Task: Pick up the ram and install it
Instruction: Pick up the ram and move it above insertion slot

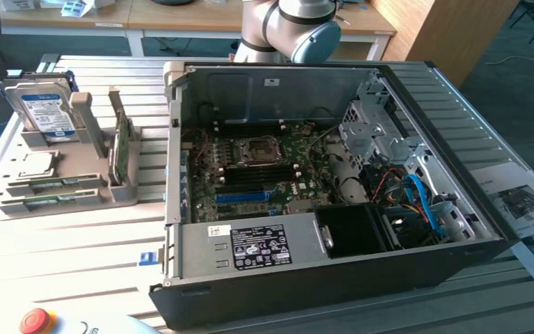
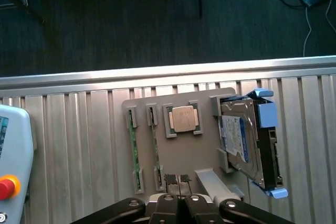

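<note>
Two ram sticks sit in the gray holder (image 2: 186,153) on the slatted table (image 2: 68,129), both untouched. The inner ram stick (image 2: 156,150) is just beside the CPU (image 2: 182,119), and the outer ram stick (image 2: 132,148) is one slot further out. A hard drive (image 2: 244,145) stands at the holder's other end. The holder lies to the exterior view's left of the open PC case (image 1: 341,209), well apart from the motherboard (image 1: 258,163) inside it.

Gripper (image 2: 177,181) is clenched, pads pressed together, nothing between them. It hangs over the holder with its tips near one end of the inner ram stick. Height above the plate is hard to judge from the wrist view, but the gripper is well clear of the holder, with no contact. The arm (image 1: 295,28) shows beyond the far wall of the case.

Step in hand, my read: approach for the pick, with nothing lifted and nothing installed.

To do it well:
- Spread the jaws before any descent. Closed tips would only strike the board edge.
- Centre over the stick's mid-length, not its end, so it leaves both end clips level.
- Set the pads parallel to the long faces and pinch across the thin dimension.
- Go straight down and lift straight up. A skewed pull could bind the stick in the clips or drag the holder.
</note>
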You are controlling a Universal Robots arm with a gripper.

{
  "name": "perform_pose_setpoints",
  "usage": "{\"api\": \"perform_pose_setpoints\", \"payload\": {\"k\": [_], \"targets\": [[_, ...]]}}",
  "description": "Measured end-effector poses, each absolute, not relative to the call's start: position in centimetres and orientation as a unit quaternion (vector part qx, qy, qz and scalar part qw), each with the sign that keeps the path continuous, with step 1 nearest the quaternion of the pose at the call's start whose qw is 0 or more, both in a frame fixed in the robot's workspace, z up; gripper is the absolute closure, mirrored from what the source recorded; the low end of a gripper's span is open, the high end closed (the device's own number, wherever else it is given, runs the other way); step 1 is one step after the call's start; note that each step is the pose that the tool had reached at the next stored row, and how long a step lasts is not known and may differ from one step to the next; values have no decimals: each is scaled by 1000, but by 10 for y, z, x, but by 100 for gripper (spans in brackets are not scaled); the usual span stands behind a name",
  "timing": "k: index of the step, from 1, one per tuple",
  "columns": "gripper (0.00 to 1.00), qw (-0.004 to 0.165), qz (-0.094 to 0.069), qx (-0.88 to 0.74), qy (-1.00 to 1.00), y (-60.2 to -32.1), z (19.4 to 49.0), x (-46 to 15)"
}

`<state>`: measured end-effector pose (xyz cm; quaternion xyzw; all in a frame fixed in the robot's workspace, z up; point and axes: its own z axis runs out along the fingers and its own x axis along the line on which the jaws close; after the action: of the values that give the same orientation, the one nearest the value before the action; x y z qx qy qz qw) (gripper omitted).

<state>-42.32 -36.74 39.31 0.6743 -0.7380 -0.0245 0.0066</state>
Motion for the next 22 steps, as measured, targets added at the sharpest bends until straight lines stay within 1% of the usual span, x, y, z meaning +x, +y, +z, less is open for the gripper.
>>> {"api": "perform_pose_setpoints", "payload": {"k": [15, 22], "targets": [[90, 7, -24, 695, -719, -368, 393, -423], [90, 7, -24, 695, -719, -380, 393, -423]]}}
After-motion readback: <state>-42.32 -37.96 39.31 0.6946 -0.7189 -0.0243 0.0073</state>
